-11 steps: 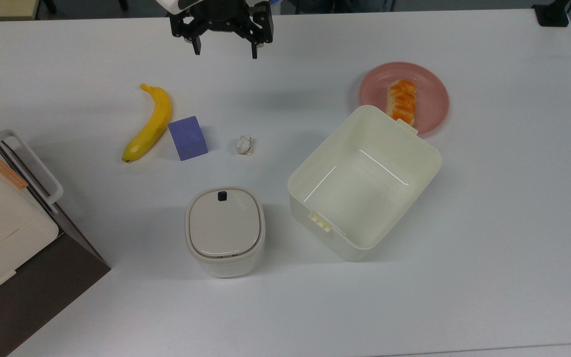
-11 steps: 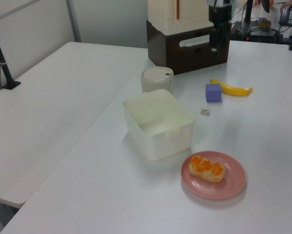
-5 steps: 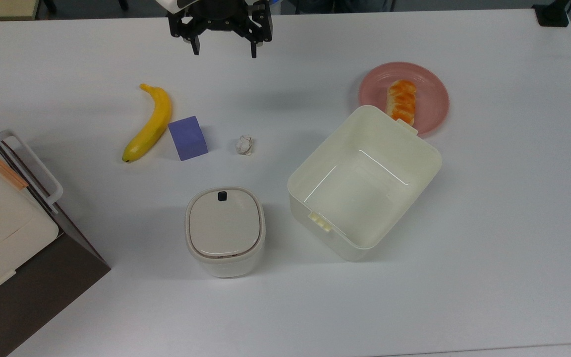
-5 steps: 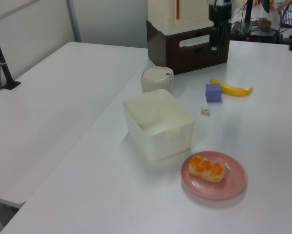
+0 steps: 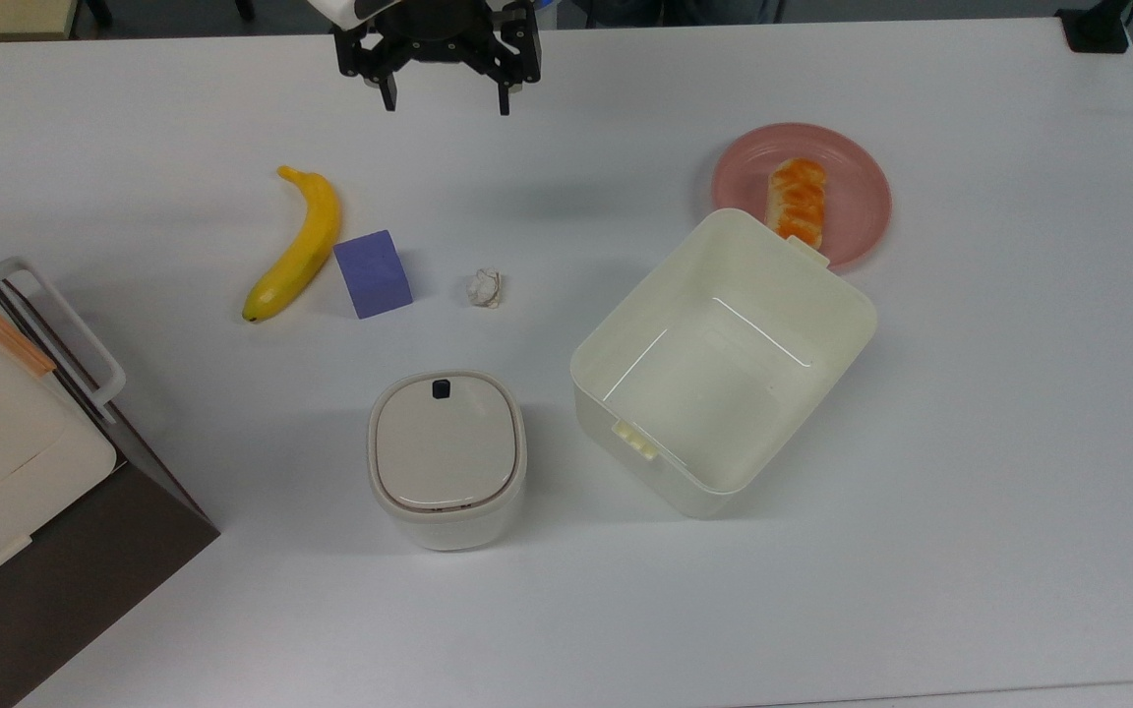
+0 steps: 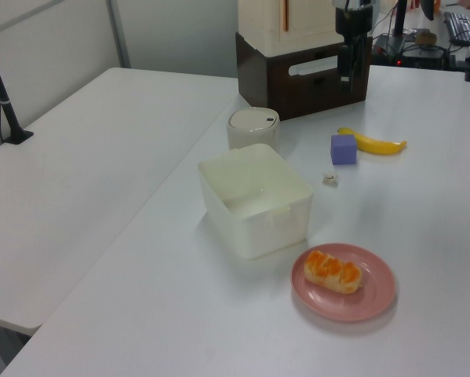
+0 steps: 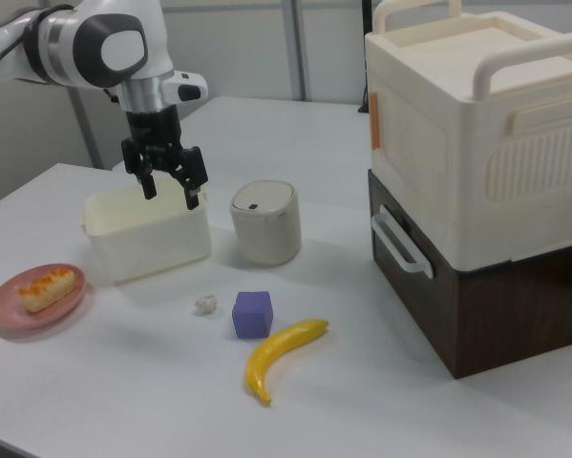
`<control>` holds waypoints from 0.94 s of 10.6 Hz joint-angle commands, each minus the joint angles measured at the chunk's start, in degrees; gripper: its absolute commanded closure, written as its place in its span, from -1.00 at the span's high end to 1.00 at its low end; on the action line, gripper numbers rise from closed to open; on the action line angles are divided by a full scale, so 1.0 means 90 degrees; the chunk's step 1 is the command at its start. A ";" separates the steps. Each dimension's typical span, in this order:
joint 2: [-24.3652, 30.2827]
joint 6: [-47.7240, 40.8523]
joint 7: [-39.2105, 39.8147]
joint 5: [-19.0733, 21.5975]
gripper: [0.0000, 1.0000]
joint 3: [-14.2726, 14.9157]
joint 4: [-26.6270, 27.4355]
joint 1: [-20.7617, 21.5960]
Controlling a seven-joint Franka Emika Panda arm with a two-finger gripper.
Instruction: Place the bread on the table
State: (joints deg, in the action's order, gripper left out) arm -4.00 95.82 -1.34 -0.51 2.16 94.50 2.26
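With the gripper [image 5: 444,101] spread empty and well apart from the bread [image 5: 797,200] on the pink plate [image 5: 862,202], we should approach across the loaf's narrow width.

gripper [image 5: 444,101]: has stayed still since a second ago, fingers spread throughout.
person's hand at the left view's upper right: withdrew.

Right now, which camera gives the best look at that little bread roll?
The left view: the bread lies nearest, unobstructed on the pink plate. The top view has it partly behind the white bin; the right view shows it far off.
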 commanded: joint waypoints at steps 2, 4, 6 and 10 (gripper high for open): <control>-0.0073 -0.0119 0.0187 0.0047 1.00 -0.0161 -0.0149 -0.0153; -0.0131 -0.0110 0.0294 0.0027 1.00 -0.0318 -0.0061 -0.0182; -0.0171 -0.0100 0.0295 0.0027 1.00 -0.0532 -0.0002 -0.0173; -0.0191 -0.0119 0.0043 0.0056 1.00 -0.1097 0.0037 -0.0017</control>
State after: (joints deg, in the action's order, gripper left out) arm -6.26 95.82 -0.16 -0.51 -3.80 94.60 1.62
